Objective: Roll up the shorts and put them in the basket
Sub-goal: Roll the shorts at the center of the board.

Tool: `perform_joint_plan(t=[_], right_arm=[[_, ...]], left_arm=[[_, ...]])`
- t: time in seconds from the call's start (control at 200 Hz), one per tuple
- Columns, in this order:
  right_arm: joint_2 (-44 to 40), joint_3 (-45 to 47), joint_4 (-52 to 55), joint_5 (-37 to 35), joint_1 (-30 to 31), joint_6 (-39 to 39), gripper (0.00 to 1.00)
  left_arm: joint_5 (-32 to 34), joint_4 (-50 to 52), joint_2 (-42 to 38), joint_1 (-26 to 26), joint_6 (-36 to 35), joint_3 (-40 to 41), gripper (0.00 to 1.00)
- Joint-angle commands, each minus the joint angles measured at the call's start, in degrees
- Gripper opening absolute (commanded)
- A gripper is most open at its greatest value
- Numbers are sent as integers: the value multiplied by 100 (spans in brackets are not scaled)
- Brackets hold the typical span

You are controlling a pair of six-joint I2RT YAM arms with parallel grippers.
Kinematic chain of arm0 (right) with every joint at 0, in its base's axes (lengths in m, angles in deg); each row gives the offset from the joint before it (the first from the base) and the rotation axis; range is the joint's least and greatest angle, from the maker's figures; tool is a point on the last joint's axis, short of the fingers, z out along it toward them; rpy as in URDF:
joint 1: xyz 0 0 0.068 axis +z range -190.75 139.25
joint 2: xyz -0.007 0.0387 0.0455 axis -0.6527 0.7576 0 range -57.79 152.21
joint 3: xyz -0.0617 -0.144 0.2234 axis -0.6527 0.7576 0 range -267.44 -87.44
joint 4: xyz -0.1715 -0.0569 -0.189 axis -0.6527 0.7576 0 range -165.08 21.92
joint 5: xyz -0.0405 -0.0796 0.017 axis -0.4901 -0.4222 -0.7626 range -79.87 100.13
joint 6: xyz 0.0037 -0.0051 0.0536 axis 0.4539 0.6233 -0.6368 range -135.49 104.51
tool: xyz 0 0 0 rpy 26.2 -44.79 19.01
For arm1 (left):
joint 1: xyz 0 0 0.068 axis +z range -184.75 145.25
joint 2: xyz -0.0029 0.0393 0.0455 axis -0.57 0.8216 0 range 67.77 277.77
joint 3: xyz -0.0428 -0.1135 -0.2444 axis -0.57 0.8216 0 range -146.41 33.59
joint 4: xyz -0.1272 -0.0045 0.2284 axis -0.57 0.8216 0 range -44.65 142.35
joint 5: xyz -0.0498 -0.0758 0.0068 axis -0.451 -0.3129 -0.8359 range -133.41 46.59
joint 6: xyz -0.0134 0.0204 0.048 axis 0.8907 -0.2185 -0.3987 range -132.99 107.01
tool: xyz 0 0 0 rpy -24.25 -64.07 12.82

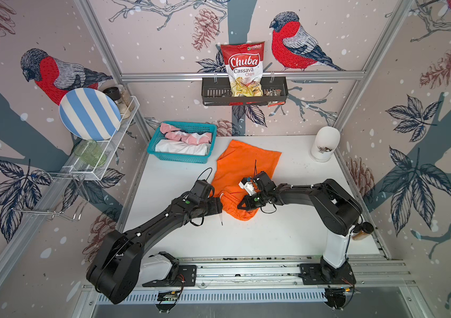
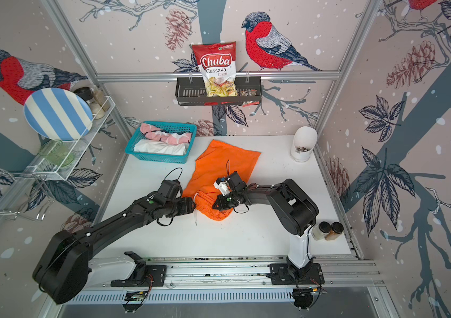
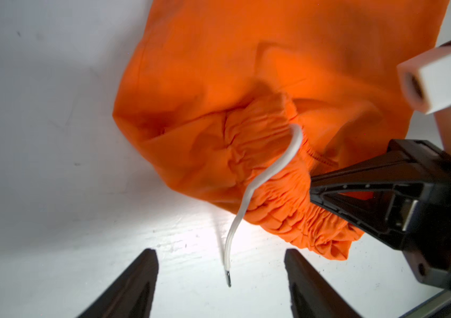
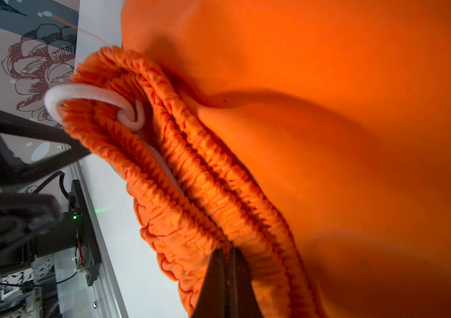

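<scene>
Shorts [image 1: 242, 165] on table [image 1: 273, 234] btwn L gripper [image 3: 221, 257] & R gripper [image 4: 225, 252]; basket [image 1: 183, 159] w/ 2 more pairs [image 1: 184, 140] behind-left.

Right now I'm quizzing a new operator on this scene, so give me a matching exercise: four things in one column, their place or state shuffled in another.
1 orange shorts
2 white shorts
3 left gripper
4 right gripper

A in the teal basket
B shut on the orange waistband
C open, holding nothing
D lying on the table

Pairs: 1-D, 2-A, 3-C, 4-B
</scene>
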Motion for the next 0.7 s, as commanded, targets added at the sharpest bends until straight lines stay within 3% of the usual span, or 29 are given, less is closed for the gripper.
perform_joint_plan(t=[0.0,0.185,0.395,0.505,0.695], right_arm=[[77,81,554,-285,44,-166,0],[-2,147,571,-306,49,-166,0],[-60,132,606,-305,87,-149,0],[-46,117,673,-371,87,-108,0],[-345,15,1054,-974,171,92,0]], left_arm=[[-349,-1440,-10,49,654,390,84],[-483,-2990,397,302,1216,967,89],[-1007,-3951,1247,570,1278,1113,81],[-1174,-4174,1585,624,1254,1066,63],[-965,-3590,1733,695,977,841,18]])
